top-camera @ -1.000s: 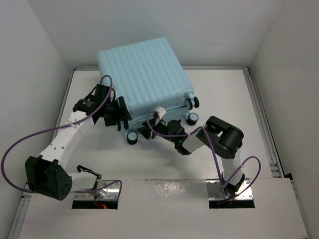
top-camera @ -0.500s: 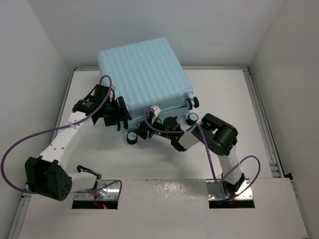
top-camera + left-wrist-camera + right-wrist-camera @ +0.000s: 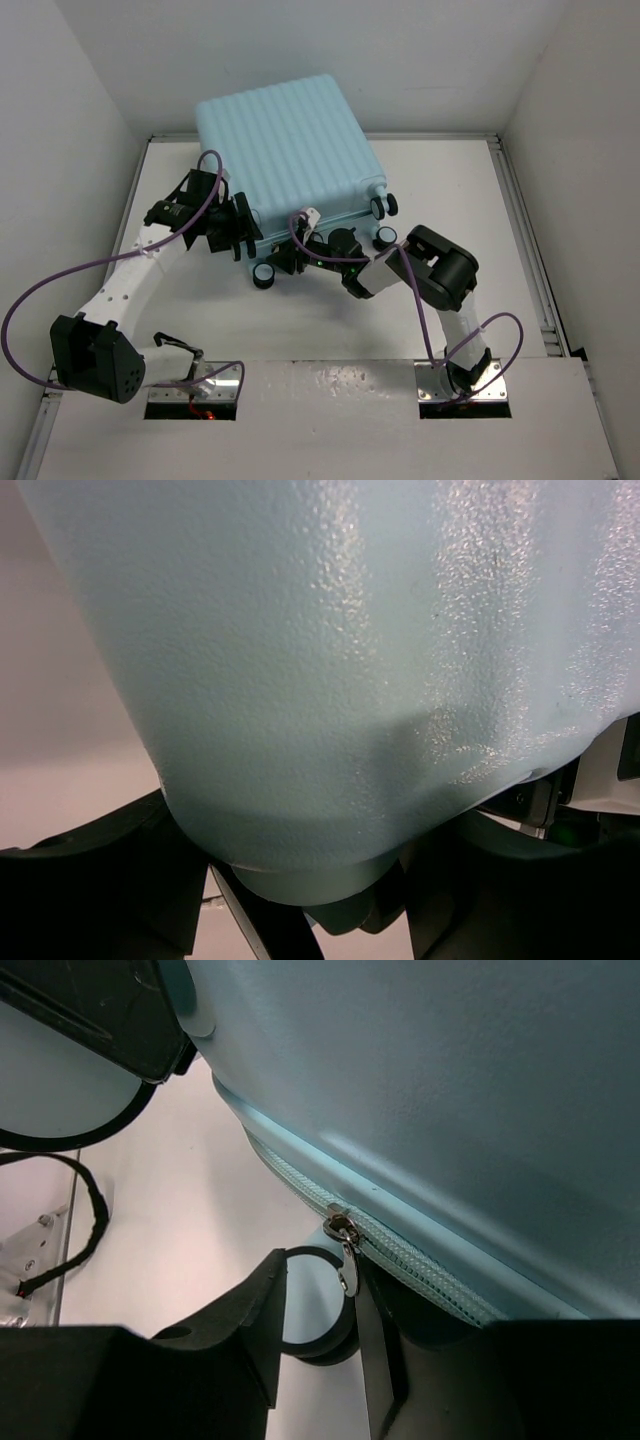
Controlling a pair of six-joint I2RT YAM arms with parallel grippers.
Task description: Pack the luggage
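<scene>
Both at luggage [image 3: 285,150]: right gripper [image 3: 318,1300] parted around zipper pull [image 3: 345,1265]; left gripper [image 3: 242,230] hold unclear.

White surface [image 3: 450,190], matte, walled in on the left, far and right sides, metal rail [image 3: 525,240] along its right edge. The luggage [image 3: 285,150] lies on it left of centre toward the far side, closed, ribbed shell up. Its black-rimmed wheels [image 3: 264,277] point to the near side, just above or on the surface, cannot tell which. Two metal base plates [image 3: 195,385] sit at the near edge, well apart.
</scene>
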